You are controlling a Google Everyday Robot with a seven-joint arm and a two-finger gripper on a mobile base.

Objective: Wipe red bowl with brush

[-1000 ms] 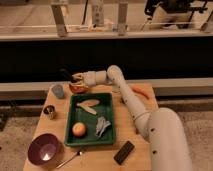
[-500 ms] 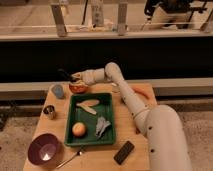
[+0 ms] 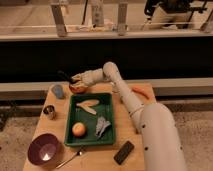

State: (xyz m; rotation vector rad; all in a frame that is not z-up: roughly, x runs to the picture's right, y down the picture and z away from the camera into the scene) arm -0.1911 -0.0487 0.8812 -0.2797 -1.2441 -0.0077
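Note:
The red bowl (image 3: 78,89) sits at the back of the wooden table, just behind the green tray (image 3: 107,131). My gripper (image 3: 75,79) hovers right over the bowl's far rim, with the arm reaching in from the right. It is shut on the brush (image 3: 64,76), a slim dark stick that pokes up and to the left out of the gripper. The brush's lower end is hidden behind the gripper and the bowl's rim.
The tray holds an orange fruit (image 3: 78,129), a pale peel (image 3: 88,105) and a grey crumpled item (image 3: 102,126). A purple bowl (image 3: 44,149), spoon (image 3: 70,159) and black block (image 3: 124,152) lie in front. A metal cup (image 3: 49,111) and grey cup (image 3: 58,91) stand left.
The gripper with the brush shifted slightly left over the bowl, then came back a little and lower. Nothing else moved.

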